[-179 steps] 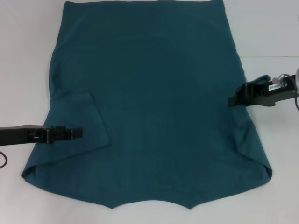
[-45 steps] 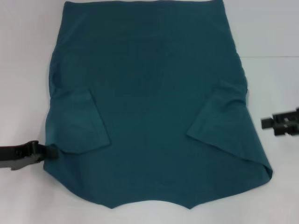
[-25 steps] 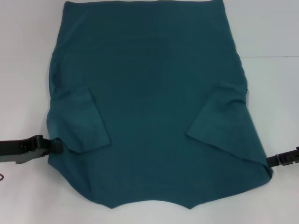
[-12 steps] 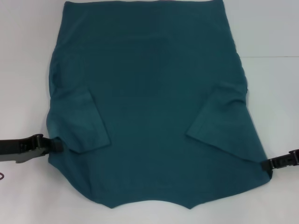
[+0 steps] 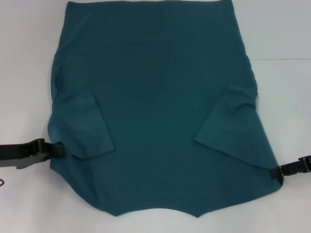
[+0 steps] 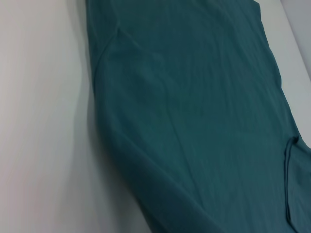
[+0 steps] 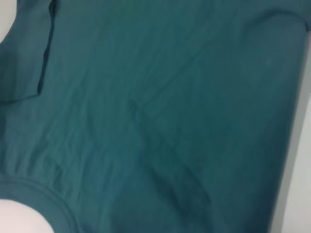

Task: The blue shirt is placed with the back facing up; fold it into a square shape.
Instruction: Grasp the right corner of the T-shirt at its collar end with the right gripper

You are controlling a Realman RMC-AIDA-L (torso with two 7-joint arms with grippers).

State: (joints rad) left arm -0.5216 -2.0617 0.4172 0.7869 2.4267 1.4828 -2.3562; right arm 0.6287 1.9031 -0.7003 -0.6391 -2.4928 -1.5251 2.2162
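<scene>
The blue shirt (image 5: 155, 97) lies flat on the white table, neckline (image 5: 158, 211) at the near edge. Both sleeves are folded inward onto the body, the left sleeve (image 5: 82, 128) and the right sleeve (image 5: 233, 121). My left gripper (image 5: 58, 150) is low at the shirt's left edge, just below the folded sleeve, touching the fabric. My right gripper (image 5: 278, 172) is at the shirt's near right corner, touching its edge. The left wrist view shows the shirt's fabric (image 6: 204, 121) and its side edge. The right wrist view shows the fabric (image 7: 170, 107) and the collar band (image 7: 48, 204).
The white table (image 5: 24, 73) shows as bare strips to the left and right of the shirt. A thin seam line (image 5: 282, 59) crosses the table at the right. A bit of reddish cable (image 5: 1, 182) lies at the left edge.
The right sleeve was folded in and let go. The left gripper moved off its sleeve to the shirt's left edge. The right gripper swung out, then came to the near right corner.
</scene>
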